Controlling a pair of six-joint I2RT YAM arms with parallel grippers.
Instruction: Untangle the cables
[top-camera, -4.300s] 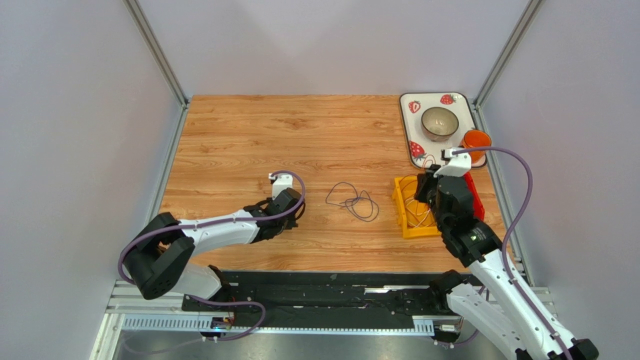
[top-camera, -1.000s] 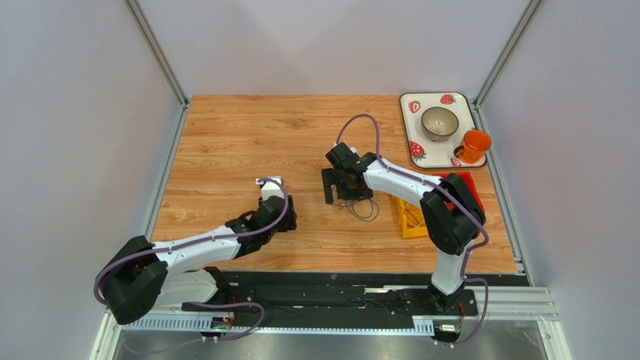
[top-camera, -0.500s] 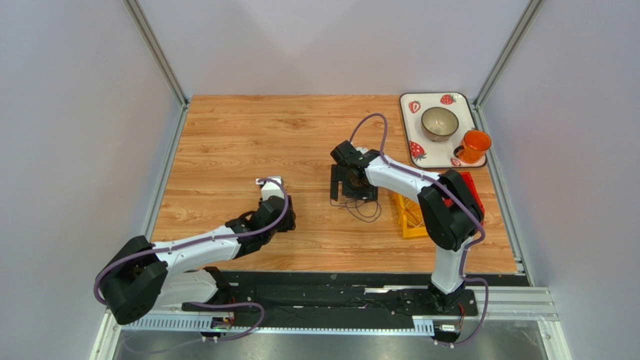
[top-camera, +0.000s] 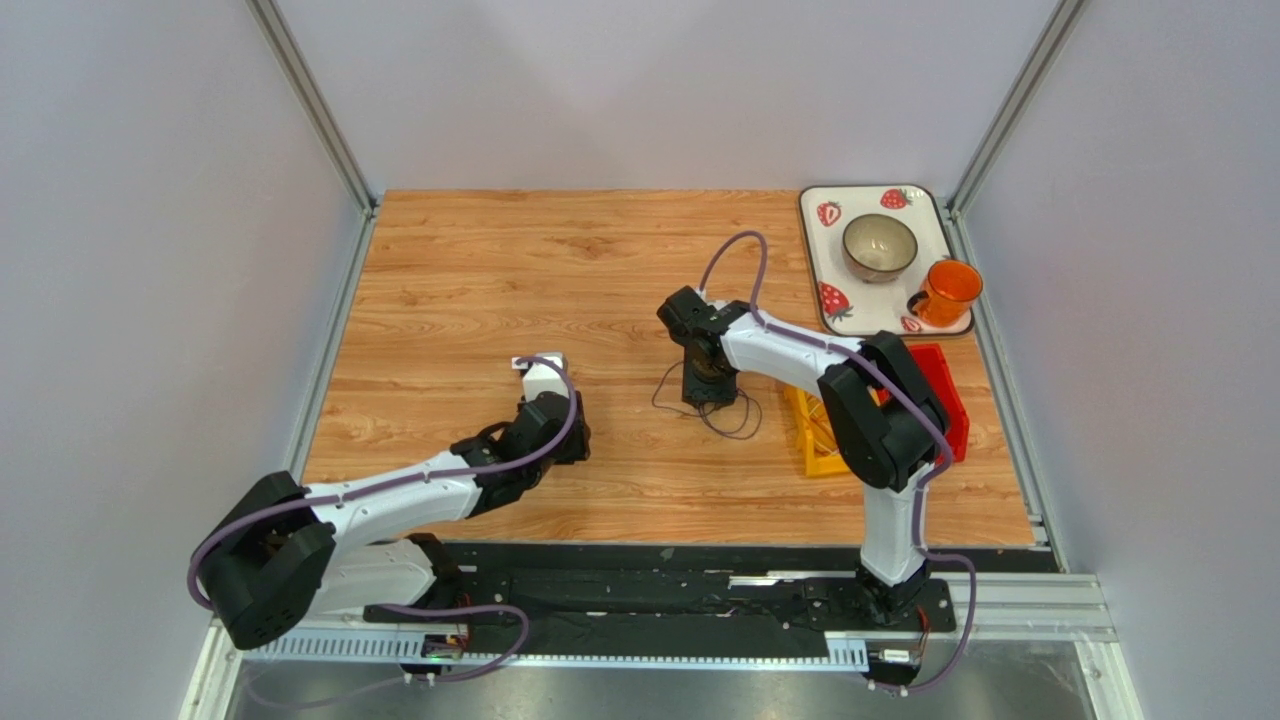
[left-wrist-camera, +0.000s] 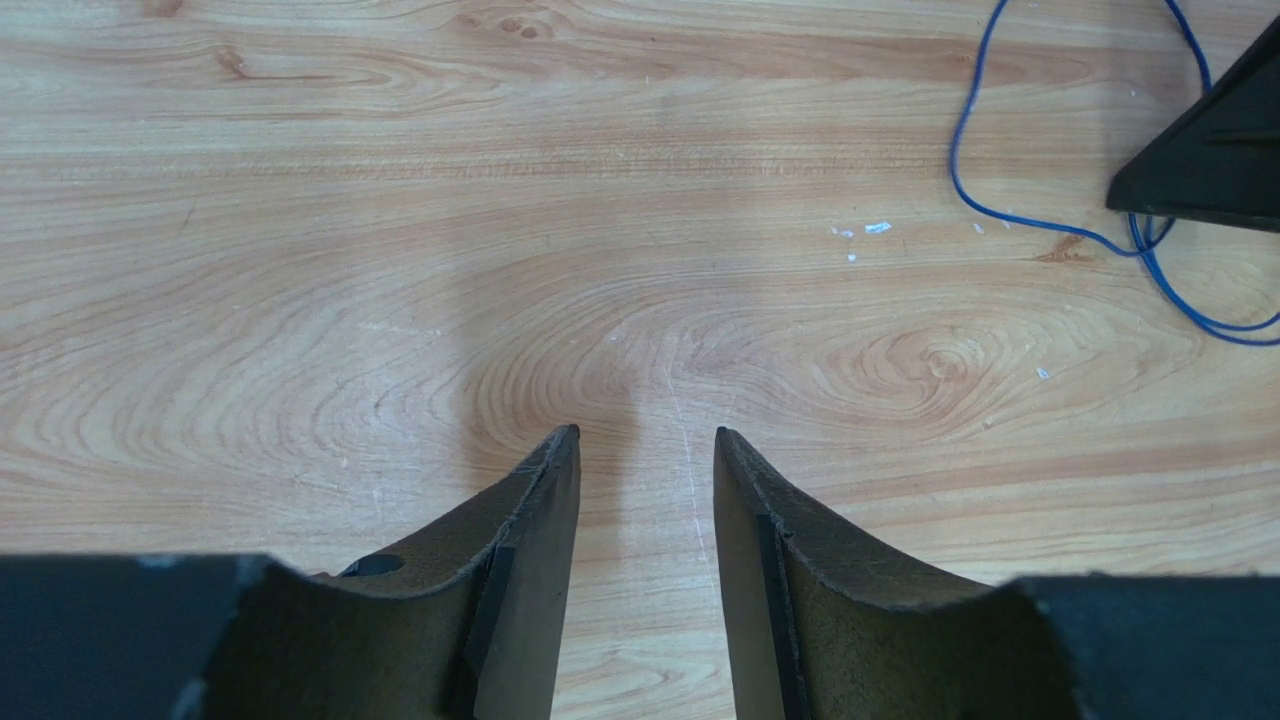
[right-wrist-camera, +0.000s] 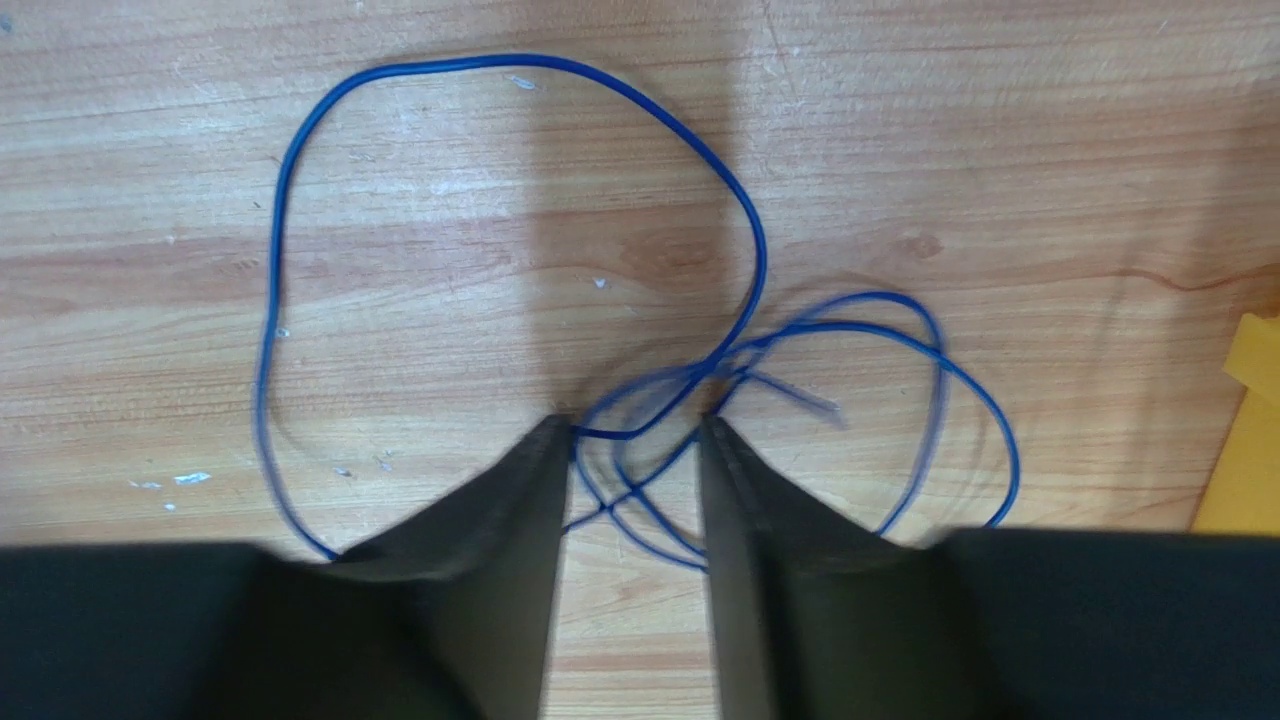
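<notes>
Bowl and orange cup on tray; right pincer straddles blue cable.

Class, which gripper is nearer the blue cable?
Right. The right gripper straddles the cable's crossing strands; the left gripper sits apart, over bare table to the cable's left.

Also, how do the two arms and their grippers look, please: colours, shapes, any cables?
Both the left arm and the right arm have white links with black joints, and a lilac cable runs along each. The left gripper and right gripper each carry two dark, wedge-shaped fingers tapering to narrow tips.
</notes>
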